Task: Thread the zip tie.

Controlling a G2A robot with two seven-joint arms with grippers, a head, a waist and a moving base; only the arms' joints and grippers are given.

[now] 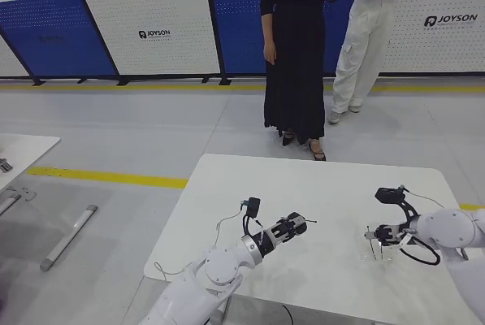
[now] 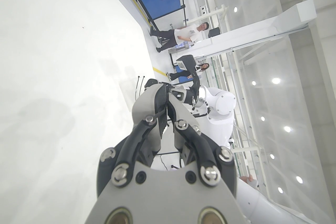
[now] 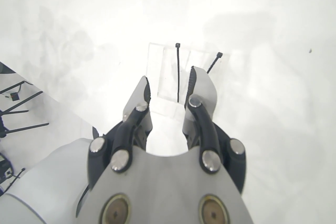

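The right claw is hanging open over a clear holder. An upright zip tie is standing in the holder between the jaws, and a leaning zip tie is tilting just beside one finger. The left claw is closed, well apart from the holder. It is seeming to pinch a thin black strip, probably another tie, though the view is too poor to be sure.

I am judging such a tie as very light, smooth and springy, with only the small head being stiff. The best hold is likely on the strap a little under the head, keeping the slot free. The white tabletop is looking hard and smooth, so a fallen tie is likely lying flat and awkward to pick. The arms are being well apart, giving each one room to turn.
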